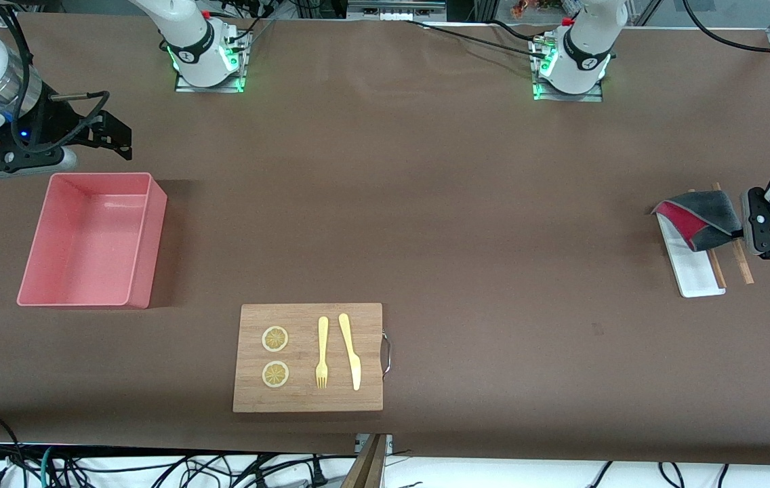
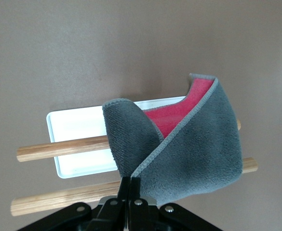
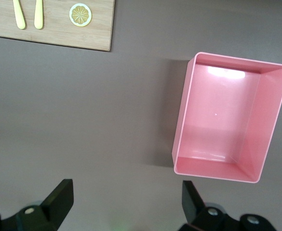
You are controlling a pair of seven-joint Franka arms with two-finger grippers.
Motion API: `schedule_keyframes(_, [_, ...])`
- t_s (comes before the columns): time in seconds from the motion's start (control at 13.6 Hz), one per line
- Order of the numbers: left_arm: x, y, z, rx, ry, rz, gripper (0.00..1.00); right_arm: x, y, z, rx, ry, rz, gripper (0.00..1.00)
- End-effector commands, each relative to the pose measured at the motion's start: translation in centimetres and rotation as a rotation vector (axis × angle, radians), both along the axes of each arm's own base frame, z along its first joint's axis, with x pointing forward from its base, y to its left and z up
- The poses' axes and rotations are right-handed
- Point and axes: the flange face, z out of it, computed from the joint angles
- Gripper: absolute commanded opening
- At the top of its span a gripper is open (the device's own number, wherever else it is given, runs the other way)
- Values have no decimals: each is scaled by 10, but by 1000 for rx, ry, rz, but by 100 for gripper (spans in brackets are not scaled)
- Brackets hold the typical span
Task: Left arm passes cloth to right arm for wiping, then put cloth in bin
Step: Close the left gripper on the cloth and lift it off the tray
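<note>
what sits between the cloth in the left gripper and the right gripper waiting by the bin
Nothing visible. The left gripper is shut on the cloth over the white tray. The right gripper is open near the bin; bare table lies between, the wooden board nearer the camera.

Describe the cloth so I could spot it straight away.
Look to the left arm's end of the table, where a white tray lies. The cloth hangs over it, pinched in the left tool. It is soft and grey with a red face.

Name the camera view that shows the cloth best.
The left wrist view: the cloth is large in it, pinched by the left gripper above the white tray. The front view shows it small; the right wrist view misses it.
</note>
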Motion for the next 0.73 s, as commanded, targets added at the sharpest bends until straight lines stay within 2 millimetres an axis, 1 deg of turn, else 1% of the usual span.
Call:
schedule_keyframes(0.0, [7,-11,38,11,18,2,0,1,0,6,-2,-1,7,99])
schedule_keyframes(0.22, [20,-45,79,15,86,124,0,1,-1,6,-2,-3,6,99])
schedule_keyframes(0.44, [26,-84,110,32,145,234,0,2,0,10,-3,-14,10,99])
schedule_keyframes(0.51, [27,-99,123,41,161,275,0,1,1,12,-2,-17,12,99])
schedule_keyframes(0.66, [28,-144,147,73,200,373,0,2,0,26,-3,-43,16,99])
